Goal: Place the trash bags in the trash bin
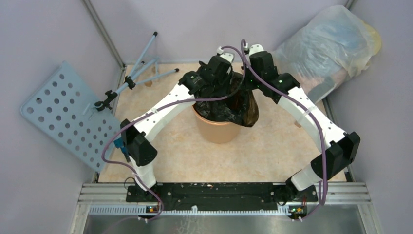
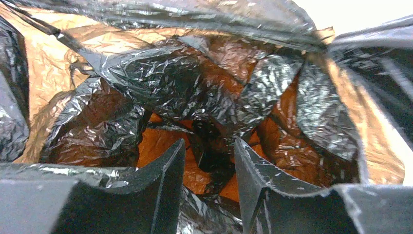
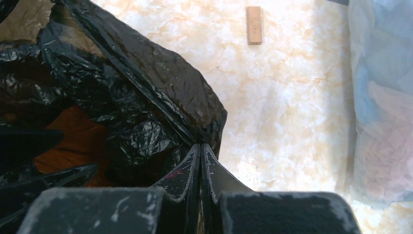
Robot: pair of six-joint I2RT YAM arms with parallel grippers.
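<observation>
Risks dragging the trash bag off the trash bin through outward pull from right end effector clenched on its fold, left end effector parted, empty.

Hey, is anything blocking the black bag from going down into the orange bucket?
Nothing visible does. The black bag already sits in the orange bucket, one flap draped over its rim. The right gripper is shut on the bag's edge; the left gripper hangs open over the plastic inside.
</observation>
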